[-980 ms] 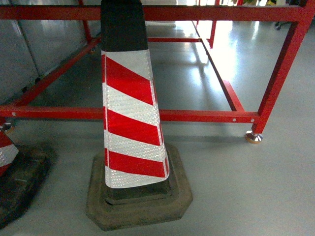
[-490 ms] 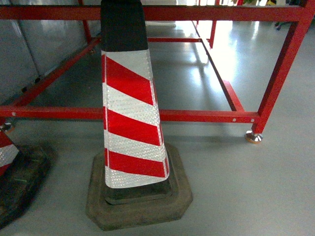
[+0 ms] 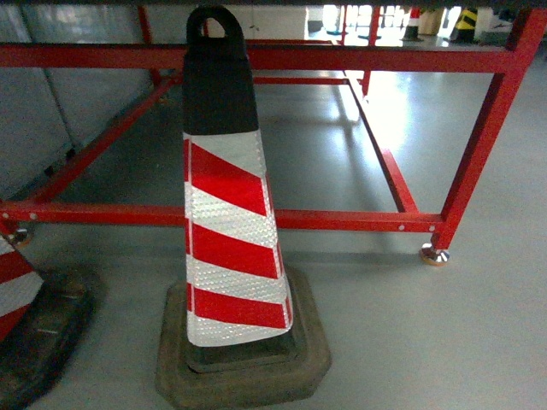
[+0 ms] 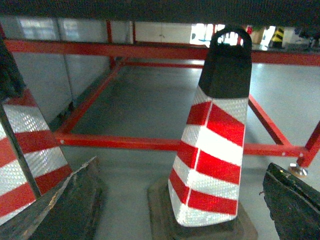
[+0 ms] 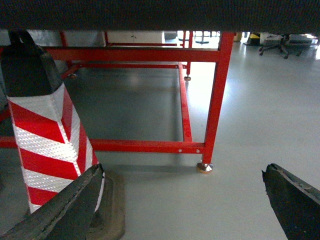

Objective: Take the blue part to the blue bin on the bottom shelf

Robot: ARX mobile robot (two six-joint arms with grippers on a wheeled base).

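Grey floor (image 3: pixel 479 342); second cone (image 3: pixel 17 290) cropped

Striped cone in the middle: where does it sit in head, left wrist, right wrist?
Head: the striped cone stands center-left, in front of the red frame.
Left wrist: right of center; a second cone is at the left edge.
Right wrist: far left, partly behind a tool finger.
Shared landmark: the red frame's metal foot, right of the cone.

Striped cone (image 3: pixel 229 248) blocks centre | red frame (image 3: pixel 342 220) rails behind (low crossbar) | open floor (image 3: pixel 444 342) right
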